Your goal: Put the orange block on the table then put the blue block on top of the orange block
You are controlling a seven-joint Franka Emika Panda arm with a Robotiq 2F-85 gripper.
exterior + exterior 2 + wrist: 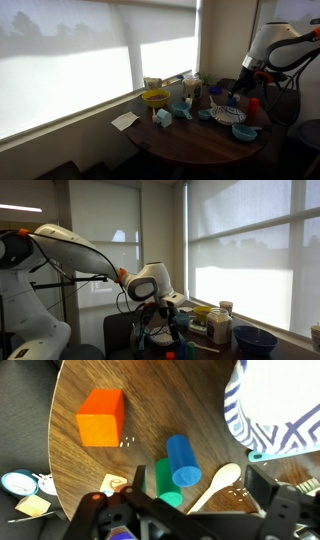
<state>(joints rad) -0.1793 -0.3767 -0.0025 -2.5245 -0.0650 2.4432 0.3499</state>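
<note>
Small red-orange block [100, 417] sits near the round brown wooden table's [175, 400] edge, bare wood alongside; gripper [185, 510] spread wide, empty.

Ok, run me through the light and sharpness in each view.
In an exterior view, the bright blinds backlight the room, leaving the table dim and its clutter hard to read; in an exterior view, the window blows out while the arm sits in dimmer light; in the wrist view, the orange block is evenly lit and sharp, the claw dark and blurred.
</note>
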